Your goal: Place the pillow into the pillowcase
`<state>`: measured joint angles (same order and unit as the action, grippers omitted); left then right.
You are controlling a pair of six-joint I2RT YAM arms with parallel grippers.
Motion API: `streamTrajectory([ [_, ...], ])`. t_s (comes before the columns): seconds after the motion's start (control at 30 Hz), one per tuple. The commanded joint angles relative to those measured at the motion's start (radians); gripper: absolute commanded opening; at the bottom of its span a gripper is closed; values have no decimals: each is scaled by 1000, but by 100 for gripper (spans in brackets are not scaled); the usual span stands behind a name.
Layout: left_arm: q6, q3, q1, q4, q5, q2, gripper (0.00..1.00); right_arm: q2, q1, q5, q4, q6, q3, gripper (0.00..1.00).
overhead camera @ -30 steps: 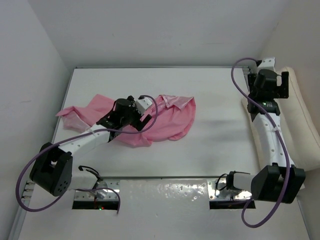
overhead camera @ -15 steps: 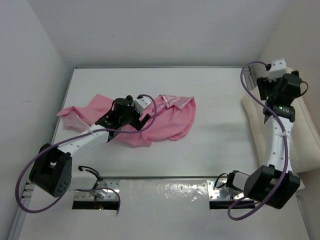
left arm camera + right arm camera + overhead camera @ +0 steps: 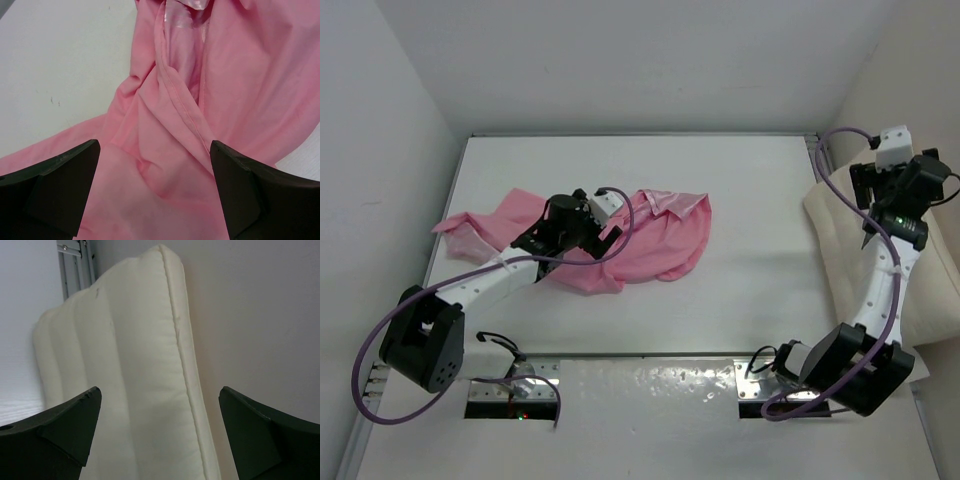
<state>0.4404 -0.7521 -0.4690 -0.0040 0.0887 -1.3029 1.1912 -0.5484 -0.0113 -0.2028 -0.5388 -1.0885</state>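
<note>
The pink satin pillowcase lies crumpled on the left half of the table. My left gripper hovers low over its middle, open and empty. In the left wrist view the pillowcase's folds and a stitched hem fill the space between the spread fingers of the left gripper. The cream quilted pillow leans against the right wall at the table's right edge. My right gripper is above its far end, open. In the right wrist view the pillow's ridged face and seamed edge stand between the fingers of the right gripper, apart from them.
White walls close in the table on the left, back and right. A metal rail with the arm bases runs along the near edge. A metal bracket shows at the back right corner. Purple cables loop from both arms.
My right arm has shifted a little to the right above the pillow, nearer the wall. The left arm and the pillowcase have not moved.
</note>
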Motion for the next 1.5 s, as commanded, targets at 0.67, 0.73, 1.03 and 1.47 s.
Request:
streamTrajectory([
  [0.67,-28,-44,4,-51,34,-15,91,125,-5,324,197,191,73,99],
  [0.73,-26,-49,4,-57,33,-21,91,146,-10,303,190,169,76,99],
  [1.03,-22,-59,4,-53,19,-22,91,136,30,177,80,188,96,26],
  [1.47,-89,-29,21,-16,-12,-6,91,-59,499,-62,-58,286,160,4],
])
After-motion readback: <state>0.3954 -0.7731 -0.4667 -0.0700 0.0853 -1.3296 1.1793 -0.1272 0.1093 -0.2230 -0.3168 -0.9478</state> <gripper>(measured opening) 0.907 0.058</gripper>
